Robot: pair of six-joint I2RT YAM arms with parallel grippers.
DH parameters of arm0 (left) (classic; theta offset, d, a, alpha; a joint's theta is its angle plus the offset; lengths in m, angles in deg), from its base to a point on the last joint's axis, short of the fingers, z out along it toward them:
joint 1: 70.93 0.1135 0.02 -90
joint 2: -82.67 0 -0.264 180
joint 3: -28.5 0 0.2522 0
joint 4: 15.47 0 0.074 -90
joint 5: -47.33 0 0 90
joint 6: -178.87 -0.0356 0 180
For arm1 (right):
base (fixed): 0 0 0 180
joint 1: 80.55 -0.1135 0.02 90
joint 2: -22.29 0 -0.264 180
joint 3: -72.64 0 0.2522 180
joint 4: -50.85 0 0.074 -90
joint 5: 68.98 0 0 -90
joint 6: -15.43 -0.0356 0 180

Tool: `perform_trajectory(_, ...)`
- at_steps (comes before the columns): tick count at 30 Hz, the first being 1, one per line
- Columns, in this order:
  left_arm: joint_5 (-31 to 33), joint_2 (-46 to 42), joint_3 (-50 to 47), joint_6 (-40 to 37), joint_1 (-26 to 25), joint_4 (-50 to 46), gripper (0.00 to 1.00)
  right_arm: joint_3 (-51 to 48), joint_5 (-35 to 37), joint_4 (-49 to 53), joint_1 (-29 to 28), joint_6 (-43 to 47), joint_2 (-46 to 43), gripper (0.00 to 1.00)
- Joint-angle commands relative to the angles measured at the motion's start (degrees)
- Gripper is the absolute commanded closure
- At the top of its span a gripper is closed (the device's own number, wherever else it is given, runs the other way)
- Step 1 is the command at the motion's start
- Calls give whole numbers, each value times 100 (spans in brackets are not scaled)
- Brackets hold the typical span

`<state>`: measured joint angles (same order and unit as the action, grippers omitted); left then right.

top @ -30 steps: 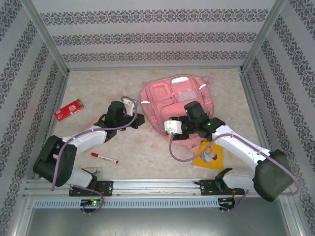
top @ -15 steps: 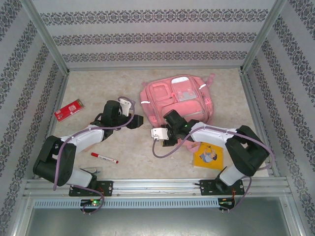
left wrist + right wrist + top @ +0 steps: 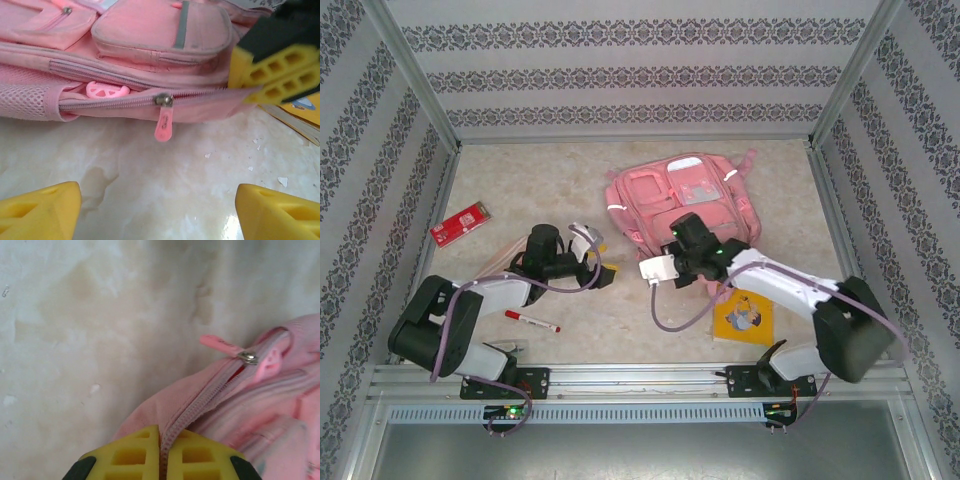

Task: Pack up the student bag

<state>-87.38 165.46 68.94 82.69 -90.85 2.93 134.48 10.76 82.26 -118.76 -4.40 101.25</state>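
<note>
Risk: the zipper edge may slip from the right gripper (image 3: 160, 452) if the zip is tugged, because little fabric is caught. The student bag (image 3: 680, 195) lies at 1 o'clock from the centre of the table (image 3: 520, 190). The right jaws are clenched on its zipper edge. The left gripper (image 3: 157, 207) is spread wide and empty, with the zipper pull (image 3: 163, 122) at its 12 o'clock.

1. The right gripper's (image 3: 160, 442) two yellow fingers press together, pinching the zipped edge of a pink fabric backpack (image 3: 280, 405).
2. A pink zipper pull tab (image 3: 219, 344) sticks out over a pale mottled tabletop (image 3: 90, 315).
</note>
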Motion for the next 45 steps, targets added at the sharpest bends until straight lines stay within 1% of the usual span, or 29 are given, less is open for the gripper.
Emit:
perform_trajectory(1, -170, 194, 190, -555, -128, 639, 20, -103, -650, -114, 106, 547, -365, 100)
perform_trajectory(3, 122, 362, 198, -616, -250, 844, 21, -151, -715, -123, 181, 619, -478, 100)
perform_trajectory(4, 126, 428, 198, -648, -310, 953, 21, -181, -739, -150, 208, 611, -506, 100)
perform_trajectory(9, 604, 762, 263, -699, -908, 1343, 23, -340, -810, -328, 223, 478, -574, 100)
perform_trajectory(11, 707, 901, 268, -657, -1076, 1539, 24, -377, -860, -398, 223, 435, -607, 100)
perform_trajectory(13, 757, 1042, 266, -528, -1135, 1772, 25, -393, -906, -423, 212, 409, -634, 100)
perform_trajectory(16, 829, 1278, 276, -455, -1159, 2023, 32, -413, -907, -454, 220, 395, -680, 100)
perform_trajectory(21, 1344, 1477, 290, -429, -1315, 2421, 44, -395, -982, -459, 217, 300, -728, 100)
perform_trajectory(24, 1291, 1473, 399, -432, -1413, 2329, 49, -410, -1036, -473, 212, 235, -741, 100)
perform_trajectory(26, 1180, 1471, 539, -450, -1473, 2093, 51, -426, -1048, -476, 196, 217, -748, 100)
perform_trajectory(28, 1225, 1476, 615, -478, -1537, 1944, 52, -439, -1061, -491, 172, 207, -746, 100)
perform_trajectory(29, 1283, 1484, 606, -483, -1549, 1957, 53, -439, -1063, -497, 182, 207, -742, 100)
perform_trajectory(34, 1868, 1491, 628, -417, -1567, 1939, 65, -430, -1066, -498, 150, 193, -776, 100)
perform_trajectory(37, 2264, 1495, 754, -442, -1567, 1587, 68, -439, -1078, -494, 139, 178, -790, 100)
perform_trajectory(39, 2303, 1510, 803, -453, -1559, 1461, 68, -448, -1109, -507, 138, 168, -801, 100)
perform_trajectory(40, 2233, 1528, 797, -454, -1574, 1504, 72, -455, -1118, -515, 137, 159, -803, 100)
perform_trajectory(41, 2168, 1544, 779, -445, -1567, 1584, 80, -461, -1118, -510, 125, 172, -803, 100)
perform_trajectory(43, 2029, 1557, 648, -411, -1568, 1915, 100, -481, -1078, -517, 128, 168, -807, 100)
perform_trajectory(45, 1946, 1565, 485, -405, -1568, 2291, 100, -508, -1024, -509, 149, 192, -835, 100)
